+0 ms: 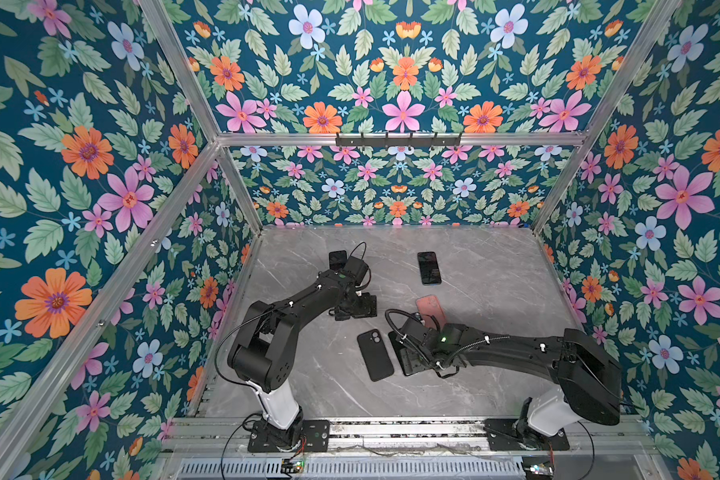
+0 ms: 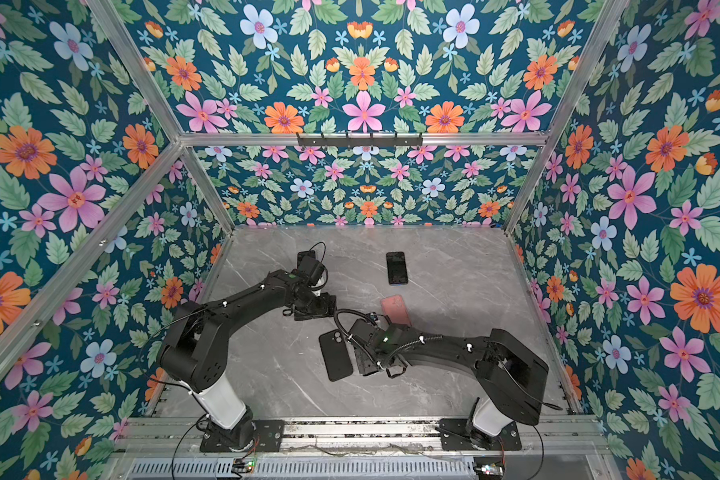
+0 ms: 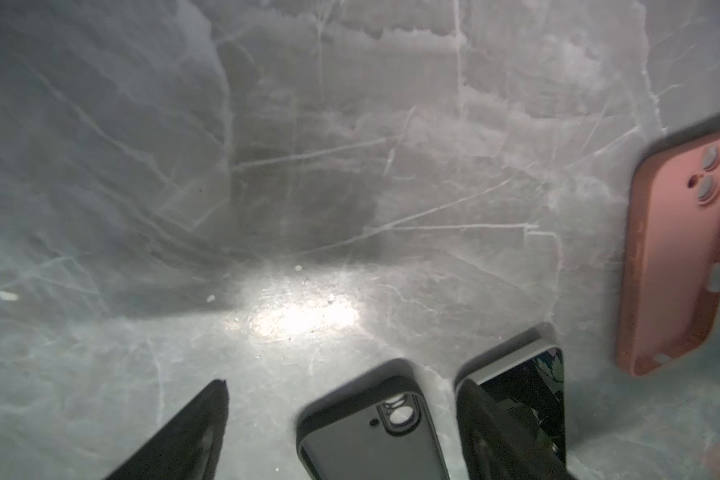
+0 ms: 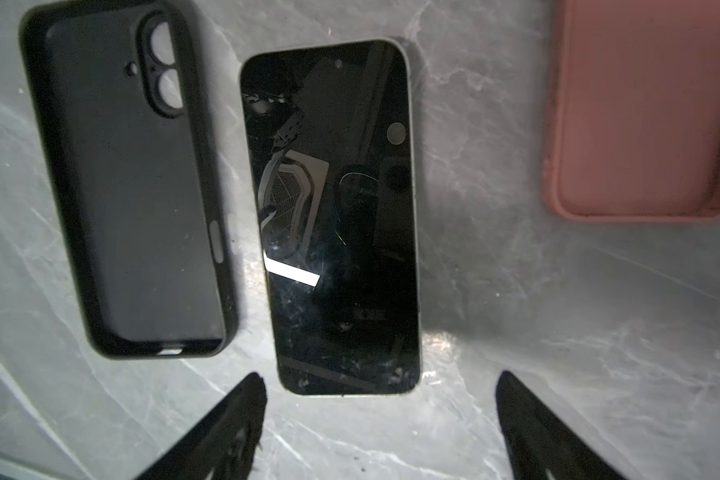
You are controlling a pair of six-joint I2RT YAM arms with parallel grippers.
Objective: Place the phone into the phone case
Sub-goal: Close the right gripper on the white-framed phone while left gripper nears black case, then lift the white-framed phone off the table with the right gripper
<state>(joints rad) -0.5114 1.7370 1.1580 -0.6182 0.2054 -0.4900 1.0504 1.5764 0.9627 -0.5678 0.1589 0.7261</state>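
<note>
The right gripper [image 4: 381, 376] stood with its jaws spread wide and nothing between the pads. Its two fingertips sat either side of the near end of the phone [image 4: 333, 216], one close to a corner and the other well clear. I could not tell how high above the glass they hung. The phone lay flat, dark screen up, on the grey marbled table [image 4: 558, 332].

Just beside it, along one long edge and not touching, lay the black case [image 4: 129, 199], hollow side up and camera cut-out at the far end. On the phone's other side, well apart, was the pink case [image 4: 641, 124], also hollow side up.

The left gripper [image 3: 341, 384] was likewise spread open and empty. In its wrist view the camera end of the black case [image 3: 371, 432] showed between its fingers, and the phone [image 3: 528, 395] showed partly behind one finger.

In both top views the left gripper [image 1: 356, 307] hung low over the table's middle. The right gripper [image 1: 408, 359] reached across beside the black case [image 1: 375, 355], with the pink case [image 1: 431, 309] behind it. A second phone [image 1: 429, 268] lay alone farther back.
</note>
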